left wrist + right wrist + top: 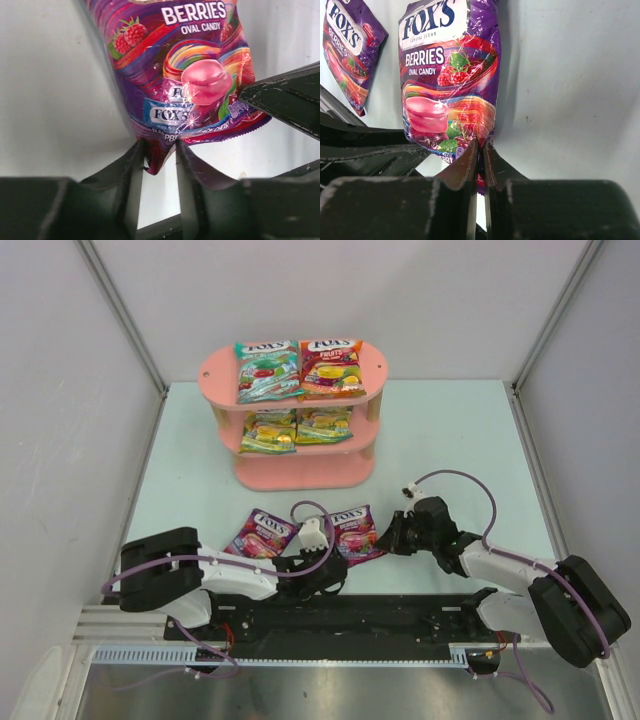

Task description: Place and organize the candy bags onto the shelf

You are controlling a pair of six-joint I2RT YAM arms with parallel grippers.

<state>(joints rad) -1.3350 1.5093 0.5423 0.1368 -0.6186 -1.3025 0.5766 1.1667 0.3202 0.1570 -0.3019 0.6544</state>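
Observation:
The pink shelf (215,370) stands at the back. Its top board carries a teal candy bag (267,370) and a red-orange one (330,368). Two yellow-green bags (270,430) (323,425) lie on the middle board. Two purple bags are on the table in front. My right gripper (385,540) (481,145) is shut on the near right corner of the right purple bag (357,530) (447,85). My left gripper (335,558) (160,145) is closing round that same bag's (195,75) near left corner, which touches both fingers. The other purple bag (262,535) (350,45) lies free to the left.
White walls close in the pale table (450,440) on the left, back and right. A black rail (350,615) with the arm bases runs along the near edge. Purple cables (460,480) loop over both arms. The two grippers sit close together at the one bag.

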